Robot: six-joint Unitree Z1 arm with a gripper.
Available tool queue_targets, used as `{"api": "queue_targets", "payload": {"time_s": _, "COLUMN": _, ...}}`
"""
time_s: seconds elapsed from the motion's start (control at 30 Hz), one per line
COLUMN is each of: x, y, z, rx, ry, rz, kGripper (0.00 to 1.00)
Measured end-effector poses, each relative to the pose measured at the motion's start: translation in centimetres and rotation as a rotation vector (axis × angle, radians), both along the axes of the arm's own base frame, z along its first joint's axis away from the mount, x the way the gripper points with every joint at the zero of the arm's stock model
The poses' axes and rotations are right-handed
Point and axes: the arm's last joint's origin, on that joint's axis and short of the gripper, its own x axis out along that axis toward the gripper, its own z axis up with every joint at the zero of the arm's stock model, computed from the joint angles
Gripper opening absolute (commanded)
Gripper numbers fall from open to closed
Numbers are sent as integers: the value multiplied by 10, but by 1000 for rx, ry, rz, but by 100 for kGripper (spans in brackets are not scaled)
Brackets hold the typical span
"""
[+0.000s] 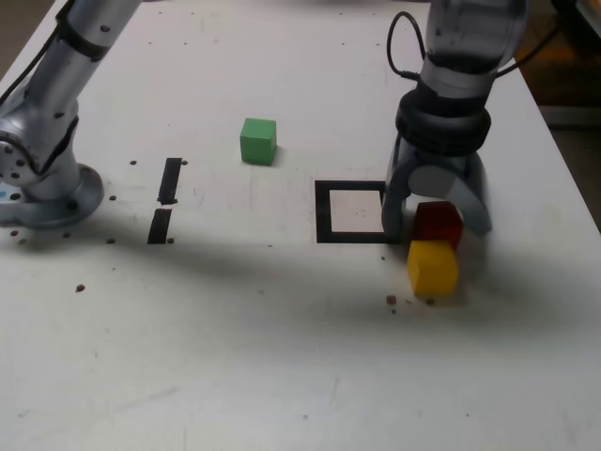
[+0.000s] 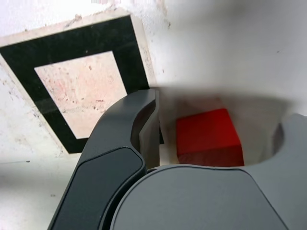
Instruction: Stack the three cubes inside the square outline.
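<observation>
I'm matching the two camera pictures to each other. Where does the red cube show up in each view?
Exterior view: the red cube sits between the gripper jaws, just off the exterior view's right of the square outline, with the yellow cube right in front of it.
Wrist view: the red cube lies between the two dark jaws, beside the outline's corner.
Shared landmark: the square outline.

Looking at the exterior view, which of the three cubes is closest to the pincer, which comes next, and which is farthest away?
1. Red cube: right between the jaws of the pincer, just off the square outline's right edge in the exterior view.
2. Yellow cube: directly in front of the red one, toward the camera.
3. Green cube: far off on the exterior view's left, beyond the outline.
</observation>
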Motion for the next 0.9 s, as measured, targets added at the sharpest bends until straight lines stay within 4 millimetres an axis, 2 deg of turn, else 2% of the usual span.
{"api": "queue_targets", "payload": {"time_s": 0.13, "x": 2, "y": 3, "z": 1, "rx": 36, "ry": -12, "rz": 4, "kGripper": 22}}
{"api": "queue_targets", "payload": {"time_s": 0.23, "x": 3, "y": 4, "z": 1, "rx": 57, "ry": -24, "rz": 0, "kGripper": 9}}
{"api": "queue_targets", "payload": {"time_s": 0.4, "x": -2, "y": 5, "z": 4, "rx": 71, "ry": -17, "rz": -5, "kGripper": 6}}
{"api": "queue_targets", "payload": {"time_s": 0.5, "x": -13, "y": 7, "z": 18, "rx": 84, "ry": -17, "rz": -6, "kGripper": 6}}
{"api": "queue_targets", "payload": {"time_s": 0.77, "x": -65, "y": 17, "z": 73, "rx": 139, "ry": -46, "rz": -1, "kGripper": 7}}
{"api": "queue_targets", "payload": {"time_s": 0.9, "x": -83, "y": 24, "z": 81, "rx": 142, "ry": -51, "rz": 18, "kGripper": 7}}
